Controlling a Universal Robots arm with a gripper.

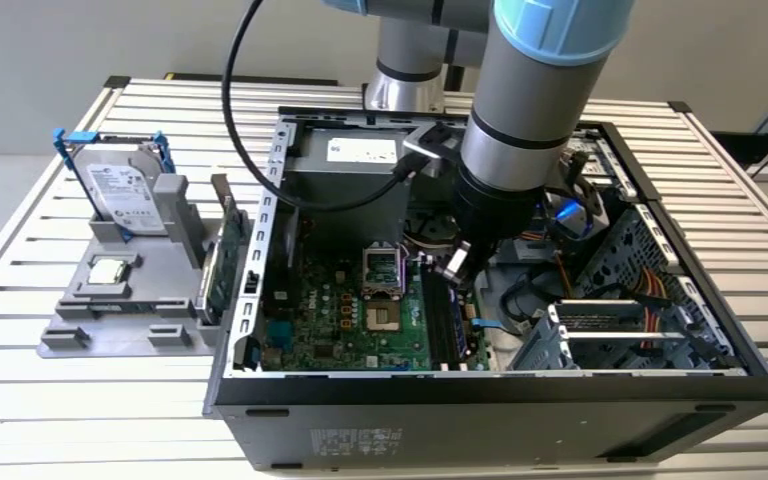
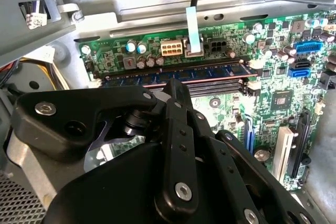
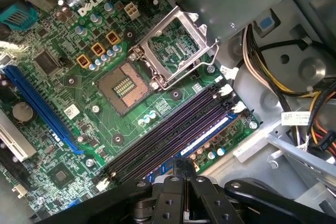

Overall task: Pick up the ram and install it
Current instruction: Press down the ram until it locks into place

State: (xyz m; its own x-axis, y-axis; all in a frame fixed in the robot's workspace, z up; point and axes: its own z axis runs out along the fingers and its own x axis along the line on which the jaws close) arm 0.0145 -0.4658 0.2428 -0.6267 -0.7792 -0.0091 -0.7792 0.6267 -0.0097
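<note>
- Here, the gripper (image 1: 458, 268) hangs low inside the open computer case (image 1: 491, 385), over the memory slots (image 3: 173, 132); in the first wrist view its jaws look pressed together, with nothing seen between them.
- Just beyond the fingertips (image 2: 176, 88), one ram (image 2: 173, 73) stick sits seated in the outermost slot, lying lengthwise along the edge of the motherboard (image 3: 68, 77), close to the jaws but not pinched by them.
- Beside the slots, the processor socket (image 3: 123, 85) stands open.
- Outside the case, on the worktop (image 1: 64, 390), a grey holder (image 1: 124, 320) carries a green expansion card, a hard drive (image 1: 124, 195) and a processor chip (image 1: 108, 268).
</note>
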